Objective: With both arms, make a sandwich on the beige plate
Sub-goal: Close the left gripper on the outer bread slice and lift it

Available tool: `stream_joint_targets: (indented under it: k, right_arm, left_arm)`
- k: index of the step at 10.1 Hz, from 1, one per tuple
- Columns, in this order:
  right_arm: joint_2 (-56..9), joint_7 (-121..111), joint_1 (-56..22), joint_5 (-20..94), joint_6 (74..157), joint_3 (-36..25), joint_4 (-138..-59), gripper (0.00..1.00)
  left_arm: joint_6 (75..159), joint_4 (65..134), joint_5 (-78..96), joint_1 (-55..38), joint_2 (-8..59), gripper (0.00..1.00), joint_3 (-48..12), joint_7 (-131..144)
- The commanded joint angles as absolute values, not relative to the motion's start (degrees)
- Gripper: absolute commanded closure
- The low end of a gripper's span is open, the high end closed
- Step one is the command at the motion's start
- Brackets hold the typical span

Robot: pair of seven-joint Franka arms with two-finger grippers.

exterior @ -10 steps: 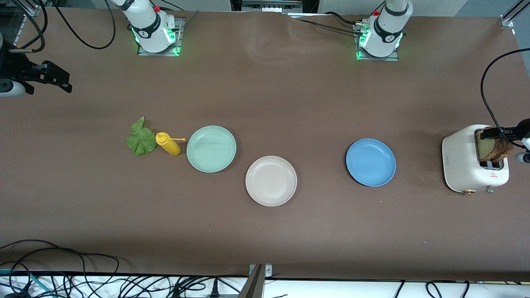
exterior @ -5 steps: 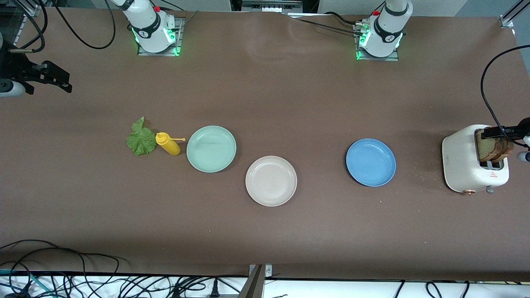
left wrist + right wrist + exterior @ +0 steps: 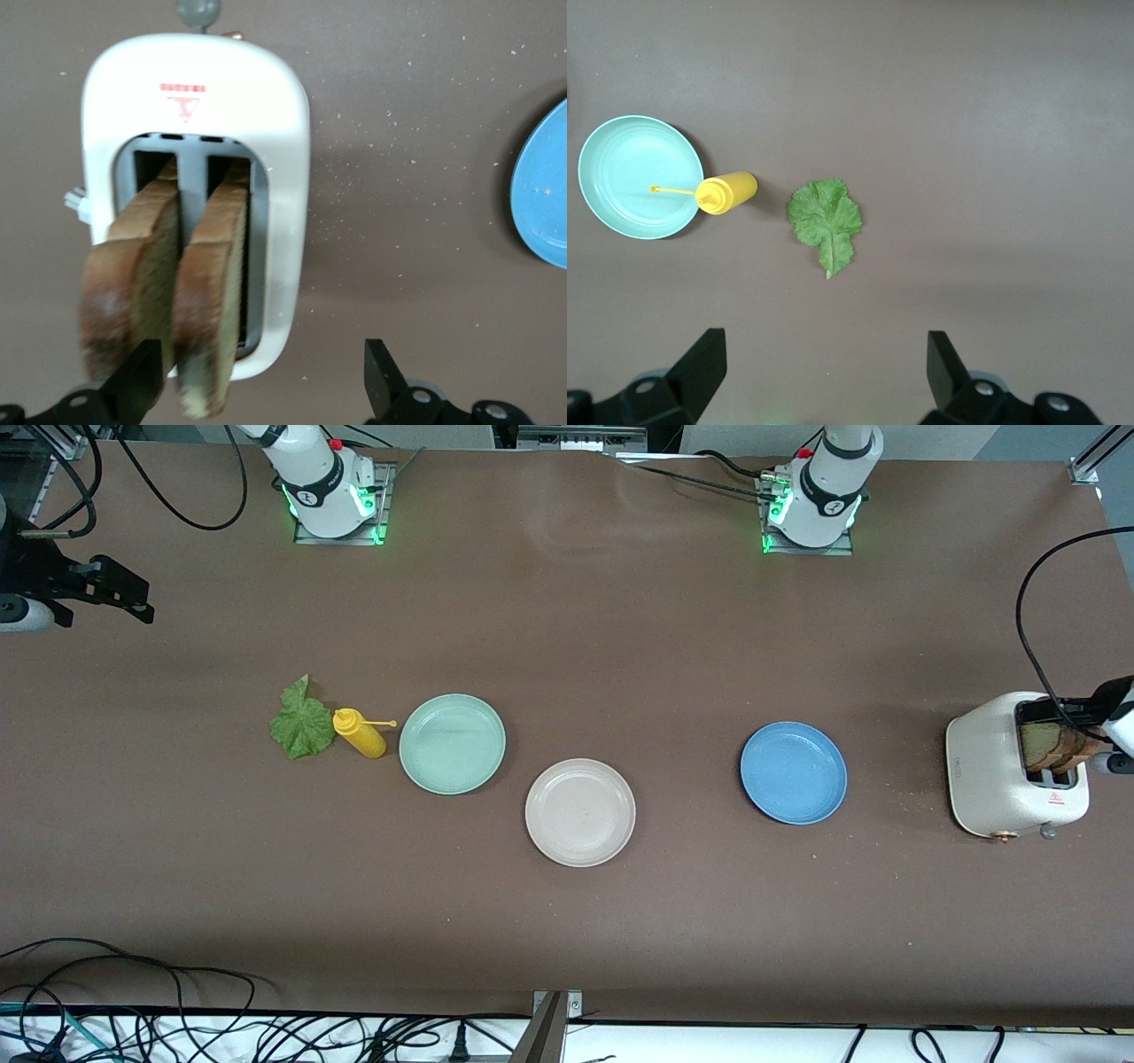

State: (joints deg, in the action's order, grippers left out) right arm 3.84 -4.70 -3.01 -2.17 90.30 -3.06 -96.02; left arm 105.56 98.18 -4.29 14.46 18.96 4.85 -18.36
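A: Where is the left gripper (image 3: 257,381)?
B: It hangs over the toaster (image 3: 283,177), jaws wide apart, holding nothing; two bread slices (image 3: 208,292) stand in the slots just beneath it.

A: And the right gripper (image 3: 824,367)?
B: Spread open, empty, waiting above bare table near the lettuce leaf (image 3: 826,220). The beige plate (image 3: 580,812) lies bare, well apart from both.

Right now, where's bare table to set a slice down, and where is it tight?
Bare table runs between the beige plate and the blue plate, and nearer the front camera than all three plates. It is crowded at the right arm's end, where lettuce, mustard bottle and mint-green plate bunch together. The left gripper hangs open over the toaster.
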Motion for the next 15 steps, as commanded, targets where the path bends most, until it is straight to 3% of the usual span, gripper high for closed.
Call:
stream_joint_targets:
  k: [1,2,4,5,6,7,10,15]
  right_arm:
    - [3.6,-4.13,-2.99,-2.2,89.12,-2.99,-94.83,0.0]
    - [3.6,-4.13,-2.99,-2.2,89.12,-2.99,-94.83,0.0]
    - [3.6,-4.13,-2.99,-2.2,89.12,-2.99,-94.83,0.0]
    - [3.52,-4.13,-2.99,-2.2,89.12,-2.99,-94.83,0.0]
    - [3.52,-4.13,-2.99,-2.2,89.12,-2.99,-94.83,0.0]
    - [3.52,-4.13,-2.99,-2.2,89.12,-2.99,-94.83,0.0]
    - [3.52,-4.13,-2.99,-2.2,89.12,-3.16,-94.83,0.0]
    - [3.52,-4.13,-2.99,-2.2,89.12,-3.08,-94.75,0.0]
  left_arm:
    - [109.5,102.38,-3.25,14.5,17.31,0.0,4.48,-17.4]
    - [109.69,102.48,-3.43,14.85,17.49,0.05,4.48,-18.19]
    - [109.43,103.01,-4.04,15.64,17.49,0.34,4.66,-20.38]
    - [109.34,103.27,-4.13,16.6,17.49,0.58,4.66,-22.3]
    - [109.16,103.27,-4.48,16.79,17.4,0.91,4.66,-24.5]
    - [109.07,103.27,-4.92,17.05,17.32,1.0,4.75,-26.0]
    - [106.81,101.0,-5.27,17.75,17.67,1.0,4.57,-27.95]
    - [95.55,89.49,-3.17,16.79,17.67,1.0,2.91,-27.86]
